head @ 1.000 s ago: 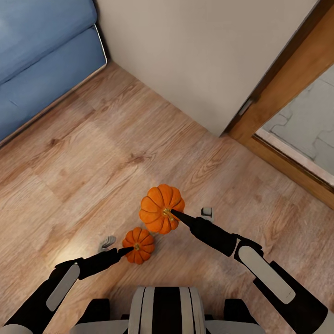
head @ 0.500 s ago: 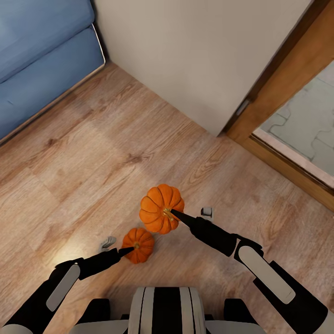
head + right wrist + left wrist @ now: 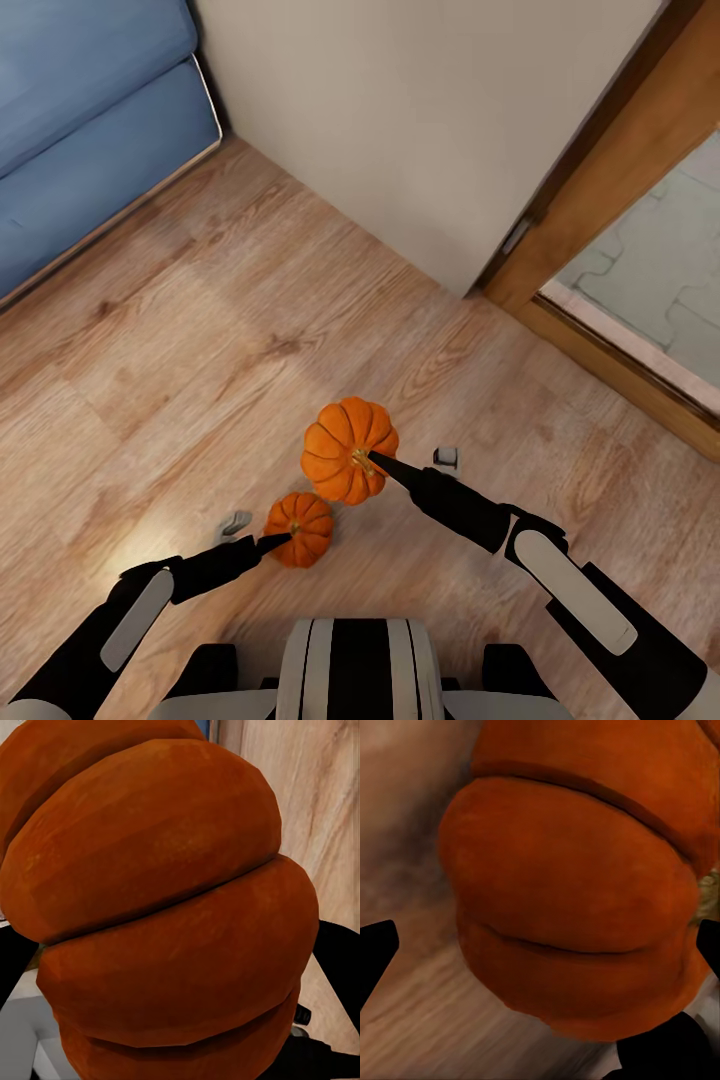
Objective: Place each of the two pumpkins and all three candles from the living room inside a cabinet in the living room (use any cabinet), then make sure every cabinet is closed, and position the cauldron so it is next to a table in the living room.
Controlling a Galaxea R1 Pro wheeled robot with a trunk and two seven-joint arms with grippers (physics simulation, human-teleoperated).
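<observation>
Two ribbed orange pumpkins are carried above the wooden floor in the head view. The one that looks larger (image 3: 348, 450) is held by my right gripper (image 3: 372, 462), shut on it by the stem. The other pumpkin (image 3: 300, 529) is held by my left gripper (image 3: 280, 541), also shut on it at the stem. In the left wrist view a pumpkin (image 3: 577, 892) sits between dark fingertips (image 3: 375, 952). An orange pumpkin (image 3: 165, 907) bulks large between the fingers in the right wrist view. Candles, cabinet, table and cauldron are out of view.
A blue sofa (image 3: 90, 120) stands at the upper left. A beige wall (image 3: 420, 110) runs ahead, ending at a brown door frame (image 3: 600, 190) with grey paving (image 3: 660, 270) beyond. Wooden floor (image 3: 200, 350) lies open in front of me.
The whole picture has shifted slightly, so the camera has moved. Both pumpkins stay held in the same places relative to my arms.
</observation>
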